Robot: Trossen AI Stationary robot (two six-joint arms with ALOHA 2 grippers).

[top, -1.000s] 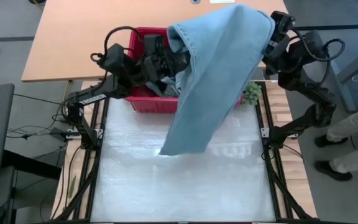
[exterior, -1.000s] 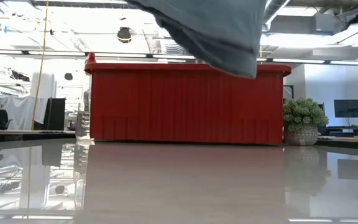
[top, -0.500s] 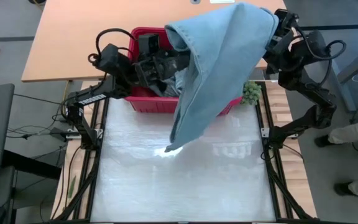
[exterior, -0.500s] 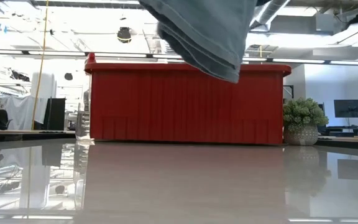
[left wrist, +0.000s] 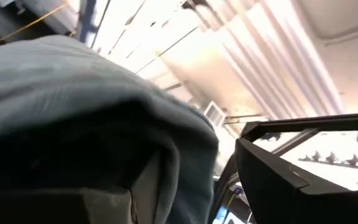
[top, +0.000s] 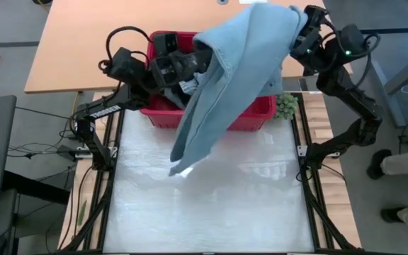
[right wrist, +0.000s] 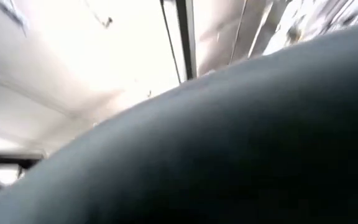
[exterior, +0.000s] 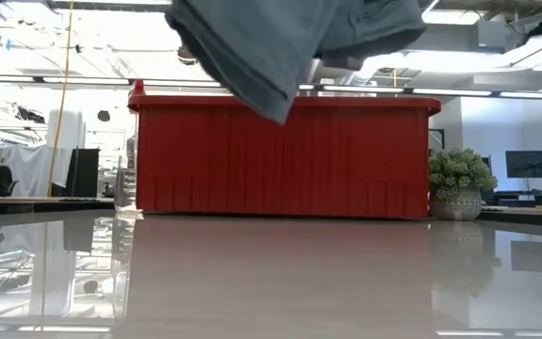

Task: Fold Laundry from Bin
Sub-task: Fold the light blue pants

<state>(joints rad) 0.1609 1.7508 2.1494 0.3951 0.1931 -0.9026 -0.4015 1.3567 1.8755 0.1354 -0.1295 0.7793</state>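
the right gripper is clamped on a light blue-grey soft garment hanging over the red rectangular plastic bin and white worktop. the left gripper sits above the bin beside the cloth; i cannot tell its jaws.

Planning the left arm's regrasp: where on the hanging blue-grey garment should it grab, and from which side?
Take the loose bottom corner of the light blue-grey garment, coming from the left arm's side. The right hand holds its top, so it hangs as a taper over the bin, its tip free above the table.
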